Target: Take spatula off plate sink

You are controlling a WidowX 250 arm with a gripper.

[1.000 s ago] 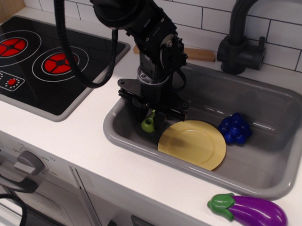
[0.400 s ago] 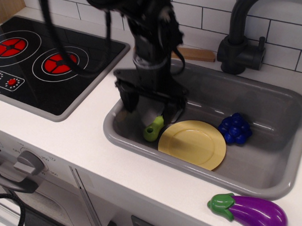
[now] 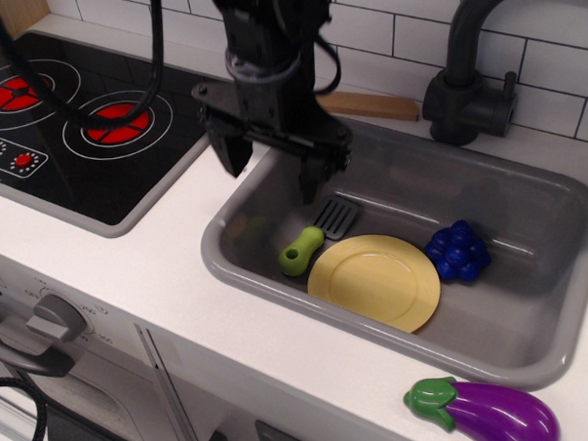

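Observation:
The spatula (image 3: 314,237), lime-green handle and grey slotted blade, lies on the floor of the grey sink (image 3: 534,356), just left of the pale-yellow plate (image 3: 377,281) and off it. The plate is bare. My gripper (image 3: 271,175) hangs open and empty above the sink's left end, over and a little behind the spatula, with its two black fingers (image 3: 312,181) spread wide apart.
Blue toy grapes (image 3: 458,250) sit in the sink right of the plate. A purple eggplant (image 3: 488,412) lies on the counter front right. The dark faucet (image 3: 463,67) stands behind the sink. A black stovetop (image 3: 75,123) is at the left.
The gripper let go of the spatula, opened and rose up and to the left. The spatula now lies flat in the sink beside the plate.

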